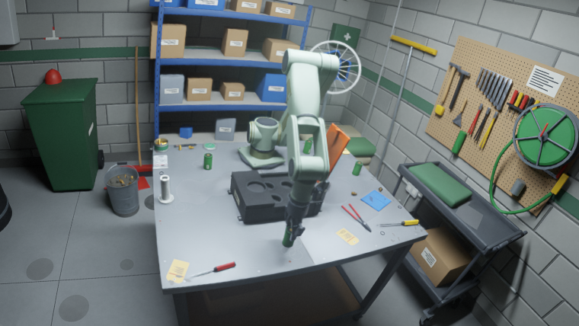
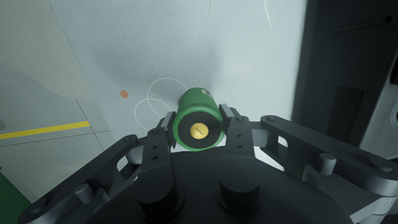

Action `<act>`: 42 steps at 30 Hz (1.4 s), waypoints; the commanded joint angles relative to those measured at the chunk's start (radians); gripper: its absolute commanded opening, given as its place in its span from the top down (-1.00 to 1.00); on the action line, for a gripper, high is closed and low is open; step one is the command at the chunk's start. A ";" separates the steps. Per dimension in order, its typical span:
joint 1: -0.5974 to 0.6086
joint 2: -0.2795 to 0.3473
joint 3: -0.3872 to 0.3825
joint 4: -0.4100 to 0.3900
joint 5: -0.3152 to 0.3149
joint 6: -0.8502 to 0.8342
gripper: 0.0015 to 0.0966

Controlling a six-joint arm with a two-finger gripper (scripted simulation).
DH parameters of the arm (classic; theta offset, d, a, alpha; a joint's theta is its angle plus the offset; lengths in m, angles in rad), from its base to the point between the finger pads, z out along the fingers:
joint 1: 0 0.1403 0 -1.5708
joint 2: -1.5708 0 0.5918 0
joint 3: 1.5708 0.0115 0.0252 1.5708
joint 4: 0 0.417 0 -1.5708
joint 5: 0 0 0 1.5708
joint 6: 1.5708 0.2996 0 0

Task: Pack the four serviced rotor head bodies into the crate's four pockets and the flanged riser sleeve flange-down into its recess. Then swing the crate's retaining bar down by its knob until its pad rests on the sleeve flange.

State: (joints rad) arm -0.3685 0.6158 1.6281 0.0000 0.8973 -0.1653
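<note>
A green rotor head body stands on the table in front of the crate, and I grip it in my gripper. Its dark top has a brass screw. The black crate sits mid-table behind my arm, with its round pockets showing empty. Three more green bodies stand apart: one at the back left, one behind my arm, one to the right. The grey flanged riser sleeve stands flange-down near the left edge. The retaining bar is only partly hidden by my arm.
A grey bucket stands on the floor left of the table. Red-handled pliers, a blue cloth, a yellow screwdriver and a yellow tag lie right of the crate. A red screwdriver lies at the front.
</note>
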 commanded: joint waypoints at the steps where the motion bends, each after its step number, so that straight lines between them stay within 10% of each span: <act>1: 0.000 0.000 0.000 0.000 0.000 0.000 0.86; 21: 0.000 -0.024 -0.019 0.000 0.043 0.000 0.86; 32: 0.000 -0.149 -0.189 0.000 0.334 0.000 0.86; 42: -0.011 -0.238 -0.041 0.000 0.281 -0.011 0.86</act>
State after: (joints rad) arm -0.3794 0.3814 1.5859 0.0001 1.1753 -0.1765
